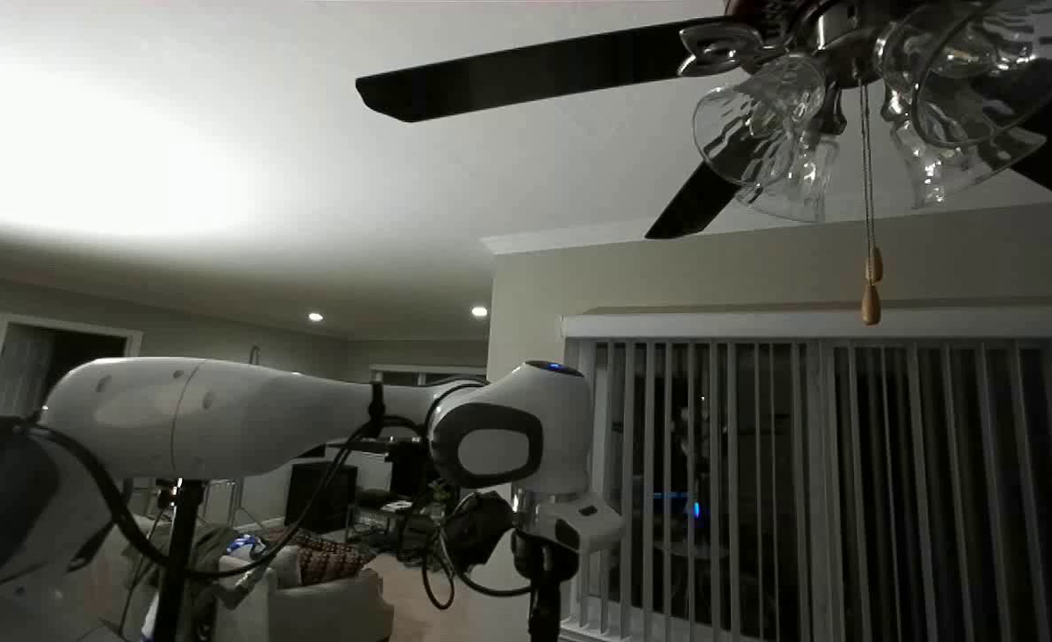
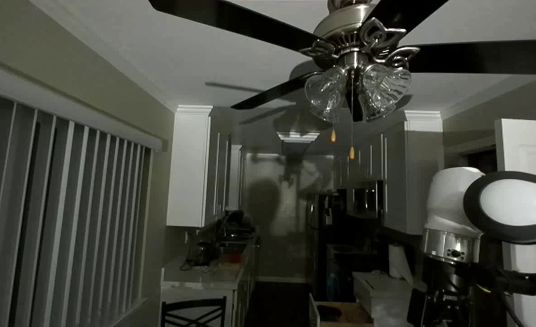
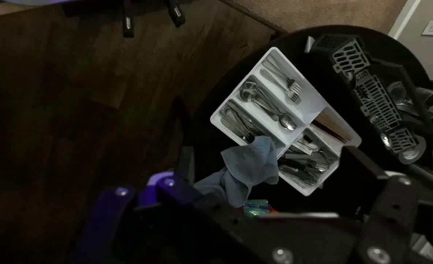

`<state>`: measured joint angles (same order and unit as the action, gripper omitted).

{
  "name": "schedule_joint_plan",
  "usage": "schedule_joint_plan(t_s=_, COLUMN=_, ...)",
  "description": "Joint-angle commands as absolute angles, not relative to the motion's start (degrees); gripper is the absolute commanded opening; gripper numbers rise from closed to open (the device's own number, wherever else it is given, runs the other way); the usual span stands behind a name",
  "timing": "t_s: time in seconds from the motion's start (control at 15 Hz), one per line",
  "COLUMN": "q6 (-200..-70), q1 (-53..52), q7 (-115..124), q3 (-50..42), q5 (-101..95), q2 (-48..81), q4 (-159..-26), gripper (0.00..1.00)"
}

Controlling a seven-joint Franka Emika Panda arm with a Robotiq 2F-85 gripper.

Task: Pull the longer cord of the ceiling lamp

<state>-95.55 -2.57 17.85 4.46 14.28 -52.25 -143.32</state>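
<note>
Nearest, the gripper (image 3: 273, 163) stands spread wide, fingers (image 3: 187, 165) at seven and four o'clock in the wrist view, air between. The longer cord (image 2: 352, 117) hangs well apart, at two o'clock in an exterior view, under the ceiling lamp (image 2: 353, 59).

The white arm (image 1: 134, 419) extends from the lower left of an exterior view, its forearm (image 1: 312, 406) lying nearly level before the wrist (image 1: 566, 419) bends downward. A small blue light (image 1: 554, 366) glows on top of the wrist, and black cables (image 1: 109, 493) loop below the forearm, caught by a dark strap (image 1: 377, 406) close to the wrist. In an exterior view a shiny metal ring (image 2: 438, 243) sits beneath the wrist, and under it the dark gripper (image 3: 268, 156) points down — cut off at the bottom edge. In the wrist view its two fingers (image 3: 363, 161) stand wide apart — the bars (image 3: 108, 214) behind the one toward the left edge tinged purple.
</note>
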Motion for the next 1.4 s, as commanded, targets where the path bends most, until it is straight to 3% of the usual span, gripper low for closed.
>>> schedule_joint_plan(t_s=0.0, q6=-95.14, q1=-1.15, q7=17.00, q3=5.32, q5=15.02, q2=-52.25, q4=-143.10, gripper=1.00)
schedule_joint_plan(t_s=0.33, q6=-97.23, q1=-1.20, q7=16.75, q3=6.00, q5=14.81, q2=-52.15, q4=-142.16, gripper=1.00)
schedule_joint_plan(t_s=0.93, q6=-125.30, q1=-0.97, q7=16.49, q3=15.24, q5=8.63, q2=-47.83, q4=-133.49, gripper=1.00)
schedule_joint_plan(t_s=1.33, q6=-139.64, q1=5.51, q7=20.18, q3=17.87, q5=-0.96, q2=-46.74, q4=-127.37, gripper=1.00)
